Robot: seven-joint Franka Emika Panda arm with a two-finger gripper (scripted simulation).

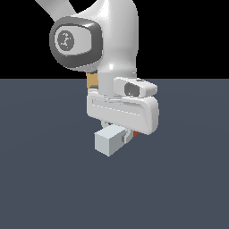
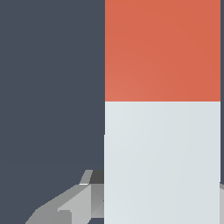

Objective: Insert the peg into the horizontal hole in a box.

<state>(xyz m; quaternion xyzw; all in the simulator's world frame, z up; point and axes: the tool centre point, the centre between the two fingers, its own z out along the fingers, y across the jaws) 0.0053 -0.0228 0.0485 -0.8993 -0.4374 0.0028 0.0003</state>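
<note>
The peg (image 1: 108, 141) lies level under my hand, its pale grey-white end toward the camera and a bit of its red-orange part (image 1: 135, 133) showing behind. My gripper (image 1: 120, 137) is shut on the peg, with the fingers on either side of the pale part. In the wrist view the peg (image 2: 162, 144) fills the right half of the frame, red-orange part (image 2: 162, 48) beyond the pale part, with one finger (image 2: 74, 203) against its side. Only a tan sliver of the box (image 1: 92, 80) shows behind my arm. The hole is hidden.
The dark blue-grey floor (image 1: 44, 179) spreads all around. My arm's large white link (image 1: 96, 36) blocks the view of what lies behind it.
</note>
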